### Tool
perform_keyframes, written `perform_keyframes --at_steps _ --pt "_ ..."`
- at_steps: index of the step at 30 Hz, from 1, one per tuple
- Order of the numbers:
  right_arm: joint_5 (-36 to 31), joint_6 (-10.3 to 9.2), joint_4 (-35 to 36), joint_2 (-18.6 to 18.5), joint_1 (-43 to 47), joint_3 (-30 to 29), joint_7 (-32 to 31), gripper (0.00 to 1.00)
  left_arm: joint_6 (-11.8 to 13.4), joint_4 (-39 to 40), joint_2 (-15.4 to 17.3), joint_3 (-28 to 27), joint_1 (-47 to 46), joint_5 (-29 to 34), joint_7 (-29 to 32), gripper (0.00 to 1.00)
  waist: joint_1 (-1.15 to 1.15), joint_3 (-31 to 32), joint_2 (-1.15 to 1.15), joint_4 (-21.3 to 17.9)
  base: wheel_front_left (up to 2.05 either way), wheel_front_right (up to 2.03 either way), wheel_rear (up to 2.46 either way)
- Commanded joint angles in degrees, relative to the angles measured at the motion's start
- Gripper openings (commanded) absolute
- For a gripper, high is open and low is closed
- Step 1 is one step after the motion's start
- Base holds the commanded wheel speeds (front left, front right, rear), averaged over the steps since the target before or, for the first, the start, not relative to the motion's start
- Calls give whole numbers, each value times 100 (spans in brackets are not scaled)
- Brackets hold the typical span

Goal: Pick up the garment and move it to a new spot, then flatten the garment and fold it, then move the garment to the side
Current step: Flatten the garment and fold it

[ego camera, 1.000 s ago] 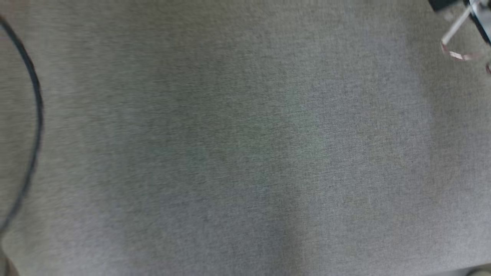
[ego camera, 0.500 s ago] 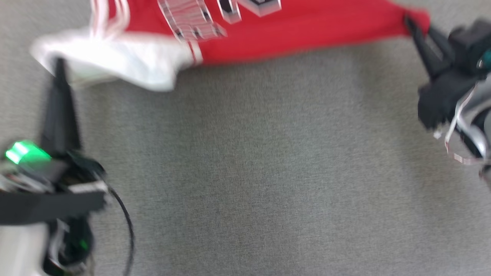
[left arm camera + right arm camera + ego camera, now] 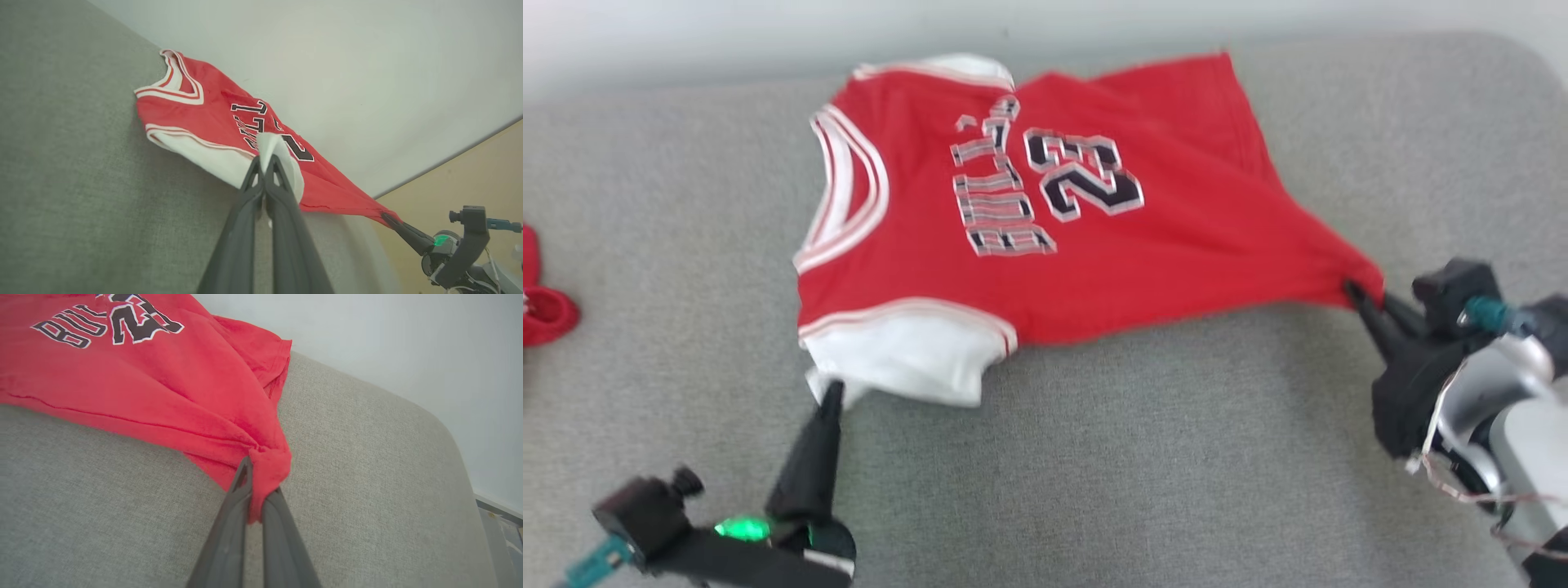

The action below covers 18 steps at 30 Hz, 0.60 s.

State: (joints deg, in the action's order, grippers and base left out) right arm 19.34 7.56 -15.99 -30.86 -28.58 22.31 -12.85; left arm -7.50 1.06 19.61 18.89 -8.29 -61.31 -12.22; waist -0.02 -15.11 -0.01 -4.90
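The garment is a red jersey with white trim, black lettering and a number, spread on the grey cushion. My left gripper is shut on its white shoulder corner at the lower left; the left wrist view shows that white cloth pinched at the left gripper. At the right, my right gripper is shut on the stretched red hem corner. In the right wrist view the red cloth of the garment bunches around the right gripper.
A pale wall runs behind the cushion. A small red cloth item lies at the far left edge. The cushion's rounded far right corner drops off toward the floor. Bare grey fabric stretches in front of the garment.
The head camera has tilted up, so the whole picture shifted from bare cushion to the jersey and wall. Both grippers stay shut on their corners.
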Motion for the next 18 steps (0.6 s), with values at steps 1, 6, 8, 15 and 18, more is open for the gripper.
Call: perform_keyframes --at_steps 1,6,8,15,18 --pt "35 -13 -47 21 121 9 12 0 4 -20 33 37 140 -121 29 0 2 353 1 31 0 0 0" --pt "67 -13 -249 94 394 39 50 0 4 -48 236 261 565 -618 382 0 2 606 1 65 0 0 0" --pt "78 -13 -324 109 478 42 66 0 3 -47 313 331 733 -838 539 0 2 691 1 79 0 0 0" --pt "219 -13 -677 54 765 73 107 0 3 -85 493 317 1219 -1353 786 0 2 915 1 139 0 0 0" --pt "292 -13 -860 -9 903 135 52 0 11 -130 552 319 1371 -1518 905 0 2 984 1 179 0 0 0"
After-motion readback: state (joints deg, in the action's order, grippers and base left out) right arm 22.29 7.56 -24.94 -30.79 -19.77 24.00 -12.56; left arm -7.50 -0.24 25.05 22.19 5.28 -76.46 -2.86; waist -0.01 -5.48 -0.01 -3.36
